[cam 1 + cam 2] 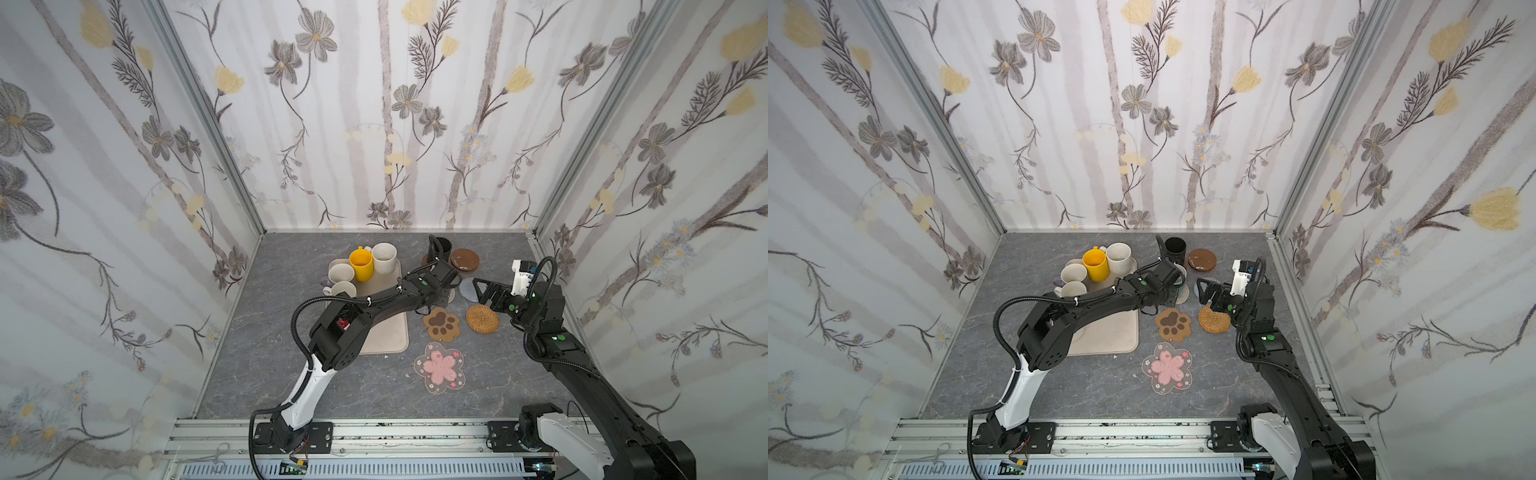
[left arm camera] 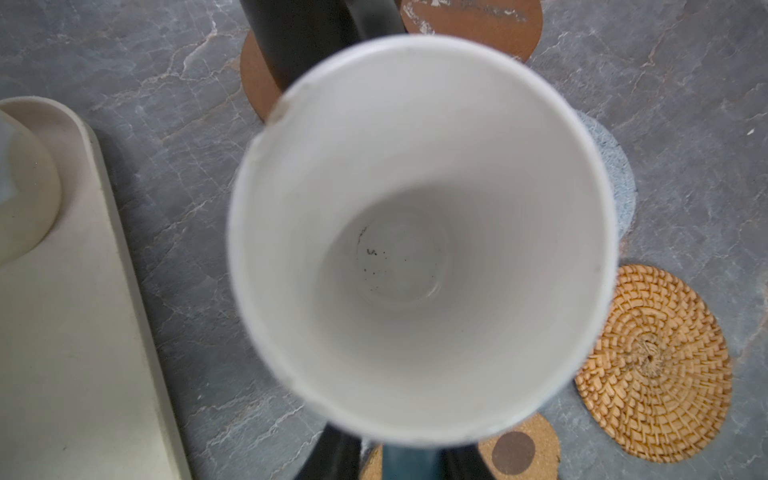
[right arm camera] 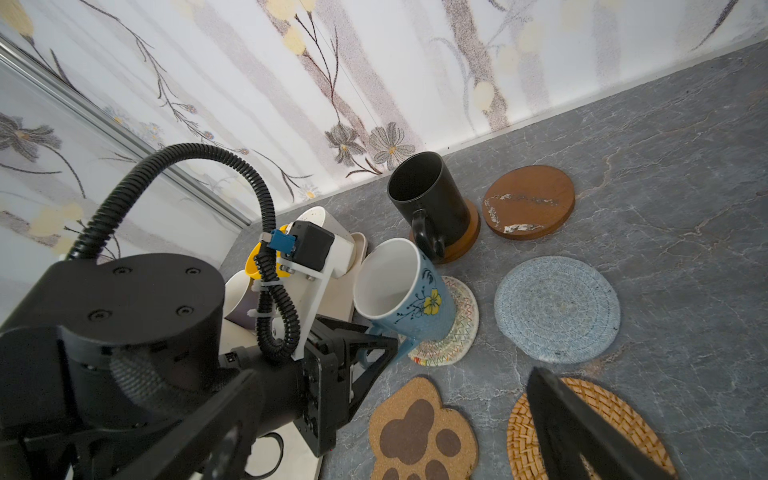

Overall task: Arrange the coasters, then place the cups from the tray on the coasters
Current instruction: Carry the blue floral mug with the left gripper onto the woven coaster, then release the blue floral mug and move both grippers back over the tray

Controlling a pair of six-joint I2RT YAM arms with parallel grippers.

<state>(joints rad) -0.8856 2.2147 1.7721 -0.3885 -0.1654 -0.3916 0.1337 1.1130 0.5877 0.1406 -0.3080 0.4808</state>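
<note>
The light blue patterned cup (image 3: 415, 299) stands on the pale woven coaster (image 3: 457, 328). My left gripper (image 3: 374, 345) is at its handle, fingers slightly apart on either side, open. The cup's white inside (image 2: 415, 228) fills the left wrist view. A black cup (image 1: 440, 247) sits on a brown wooden disc (image 3: 465, 237). The second disc (image 1: 464, 259), grey coaster (image 1: 467, 289), rattan coaster (image 1: 482, 318), paw coaster (image 1: 441, 324) and pink-flower coaster (image 1: 440, 368) lie bare. My right gripper (image 1: 478, 286) hovers open over the rattan coaster.
The beige tray (image 1: 386, 332) lies left of the coasters, under my left arm. At its far end stand a yellow cup (image 1: 360, 264) and three off-white cups (image 1: 384, 257). Walls close in at the back and sides.
</note>
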